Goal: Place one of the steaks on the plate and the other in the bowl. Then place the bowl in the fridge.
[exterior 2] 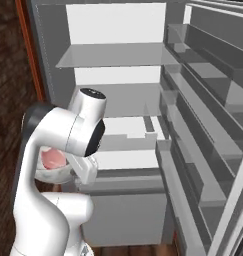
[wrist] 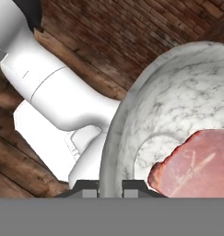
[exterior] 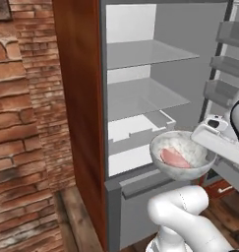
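Gripper (wrist: 109, 186) clenched on bowl (exterior: 182, 153) rim, steak (exterior: 174, 157) inside, lower right of frame; keep level, ease onto fridge (exterior: 140, 93) shelf (exterior: 145, 101)

Brick wall (exterior: 22, 123); wooden floor (wrist: 21, 156)
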Controlling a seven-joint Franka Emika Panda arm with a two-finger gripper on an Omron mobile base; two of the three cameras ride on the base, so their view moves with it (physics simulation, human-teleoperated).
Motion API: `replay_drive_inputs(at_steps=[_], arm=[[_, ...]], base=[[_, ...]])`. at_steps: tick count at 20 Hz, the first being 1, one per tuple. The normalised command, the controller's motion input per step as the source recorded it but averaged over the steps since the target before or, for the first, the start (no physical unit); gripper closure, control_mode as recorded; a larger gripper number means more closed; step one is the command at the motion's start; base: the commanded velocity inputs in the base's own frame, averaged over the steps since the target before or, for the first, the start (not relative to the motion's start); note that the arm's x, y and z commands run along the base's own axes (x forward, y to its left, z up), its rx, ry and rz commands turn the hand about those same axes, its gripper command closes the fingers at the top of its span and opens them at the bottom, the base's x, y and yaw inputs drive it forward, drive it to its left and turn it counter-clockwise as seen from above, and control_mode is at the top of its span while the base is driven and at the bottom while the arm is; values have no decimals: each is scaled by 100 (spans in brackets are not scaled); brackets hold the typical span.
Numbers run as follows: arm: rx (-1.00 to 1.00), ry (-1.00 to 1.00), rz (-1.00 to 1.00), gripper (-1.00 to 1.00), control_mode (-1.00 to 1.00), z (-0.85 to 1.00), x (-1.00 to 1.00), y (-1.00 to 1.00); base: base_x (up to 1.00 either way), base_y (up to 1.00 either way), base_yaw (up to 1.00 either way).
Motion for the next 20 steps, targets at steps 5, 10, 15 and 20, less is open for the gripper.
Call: replay_drive_inputs(at_steps=[5,10,15,20], arm=[[0,0,0,100,100,0,0,0],[0,0,0,100,100,0,0,0],[0,0,0,100,100,0,0,0],[0,0,0,100,100,0,0,0]], base=[[33,0,-7],[35,0,0],[52,0,0],[54,0,0]])
